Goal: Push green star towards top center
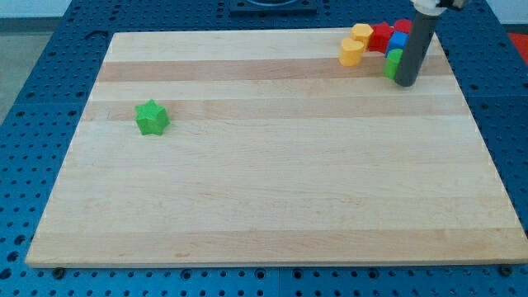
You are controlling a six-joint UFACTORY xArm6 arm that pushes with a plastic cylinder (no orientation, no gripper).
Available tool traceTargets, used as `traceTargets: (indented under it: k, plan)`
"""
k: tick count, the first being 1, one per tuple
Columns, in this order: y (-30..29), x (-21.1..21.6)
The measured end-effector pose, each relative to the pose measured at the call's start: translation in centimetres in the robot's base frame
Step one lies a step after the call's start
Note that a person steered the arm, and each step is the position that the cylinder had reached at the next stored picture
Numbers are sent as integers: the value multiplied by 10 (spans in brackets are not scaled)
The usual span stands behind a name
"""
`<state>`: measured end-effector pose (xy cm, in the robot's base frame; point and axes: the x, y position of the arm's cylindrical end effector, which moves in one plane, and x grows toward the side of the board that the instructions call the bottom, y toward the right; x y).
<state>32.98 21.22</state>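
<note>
One green star (152, 117), my tip (407, 82) far right.

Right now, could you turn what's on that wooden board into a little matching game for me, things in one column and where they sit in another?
Things:
1. green star
2. my tip
3. yellow blocks
4. red block

Places:
A. in the cluster, just right of the yellow ones
B. alone on the view's left side
C. left end of the cluster at the view's top right
D. at the cluster's right edge, beside a small green block

Pairs: 1-B, 2-D, 3-C, 4-A
</note>
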Motion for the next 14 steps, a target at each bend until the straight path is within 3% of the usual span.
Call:
traceTargets:
  k: [2,3,4,6,8,9,10,12,13,14]
  plan:
    - [20,-7]
    - [22,19]
    - [-20,50]
    - [-220,122]
    - [-436,128]
    - [-494,113]
    - [-480,75]
    - [-361,26]
    - [-403,21]
    - [-471,44]
